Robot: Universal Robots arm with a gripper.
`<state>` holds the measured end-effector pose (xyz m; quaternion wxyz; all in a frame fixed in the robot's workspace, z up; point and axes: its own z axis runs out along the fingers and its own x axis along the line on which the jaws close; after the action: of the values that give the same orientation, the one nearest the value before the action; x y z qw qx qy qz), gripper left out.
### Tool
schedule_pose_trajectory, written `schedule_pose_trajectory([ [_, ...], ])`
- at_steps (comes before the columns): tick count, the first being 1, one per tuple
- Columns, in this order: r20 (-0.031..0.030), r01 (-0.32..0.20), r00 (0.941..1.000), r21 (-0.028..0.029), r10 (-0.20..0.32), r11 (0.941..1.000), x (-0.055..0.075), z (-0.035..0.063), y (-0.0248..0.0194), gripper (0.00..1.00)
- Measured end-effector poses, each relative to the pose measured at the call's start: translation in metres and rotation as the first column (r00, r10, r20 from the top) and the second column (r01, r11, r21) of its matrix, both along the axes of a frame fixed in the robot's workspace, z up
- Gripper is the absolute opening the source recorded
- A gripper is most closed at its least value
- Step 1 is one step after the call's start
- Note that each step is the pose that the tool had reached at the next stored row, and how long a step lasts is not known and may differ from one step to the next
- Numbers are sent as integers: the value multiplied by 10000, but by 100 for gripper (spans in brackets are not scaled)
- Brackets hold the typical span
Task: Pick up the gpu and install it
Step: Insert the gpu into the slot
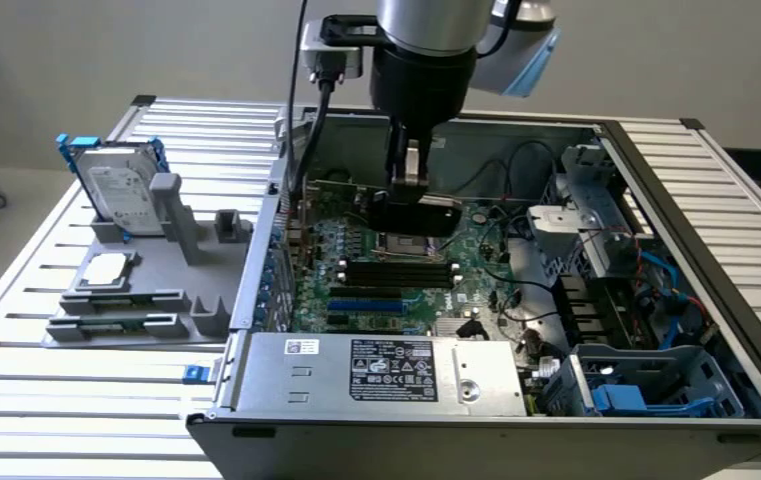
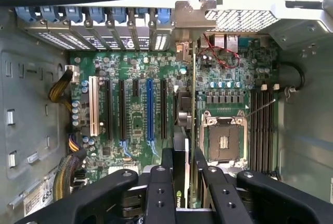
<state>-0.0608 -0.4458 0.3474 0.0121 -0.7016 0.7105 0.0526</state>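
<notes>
My gripper (image 1: 411, 188) reaches down into the open computer case (image 1: 647, 190) and is shut on the gpu (image 1: 407, 212). The card hangs edge-down, its green board and black cooler just over the motherboard (image 1: 353, 300). In the wrist view the gpu (image 2: 186, 114) runs edge-on from the gripper (image 2: 183, 182) to its silver bracket (image 2: 188, 13) at the case's rear slot openings. It lies between the black expansion slot (image 2: 163, 109) and the CPU socket (image 2: 223, 140). Whether its edge sits in a slot is hidden.
A silver hard drive in a blue frame (image 1: 120, 185) stands on a grey fixture (image 1: 140, 290) at the exterior view's left, outside the case. Black memory slots (image 2: 263, 130) sit beside the socket. The power supply (image 1: 380, 370), drive cage (image 1: 660, 385) and loose cables (image 1: 540, 290) crowd the case.
</notes>
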Motion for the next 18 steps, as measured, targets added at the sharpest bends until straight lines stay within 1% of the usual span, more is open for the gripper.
schedule_pose_trajectory([
  [5,8,-26,10000,-6,26,10000,-36,-9,-37,26],
  [7,12,-49,10000,-27,49,10000,-39,-8,-56,26],
  [8,15,-60,10000,-46,60,10000,-40,-8,-65,26],
  [9,19,-73,10000,-80,73,9999,-41,-9,-70,26],
  [10,33,-87,10000,-138,88,9999,-41,-8,-74,26],
  [11,68,-97,9999,-244,99,9997,-42,-8,-75,26],
  [12,109,-104,9999,-363,108,9993,-42,-8,-76,26],
  [14,224,-121,9997,-583,135,9982,-43,-8,-76,26],
  [15,307,-122,9994,-660,143,9977,-44,-9,-76,26],
  [16,410,-117,9991,-709,146,9974,-51,-9,-76,26],
  [17,520,-110,9985,-749,150,9971,-61,-10,-76,26],
  [18,621,-103,9980,-771,151,9970,-82,-12,-76,26],
])
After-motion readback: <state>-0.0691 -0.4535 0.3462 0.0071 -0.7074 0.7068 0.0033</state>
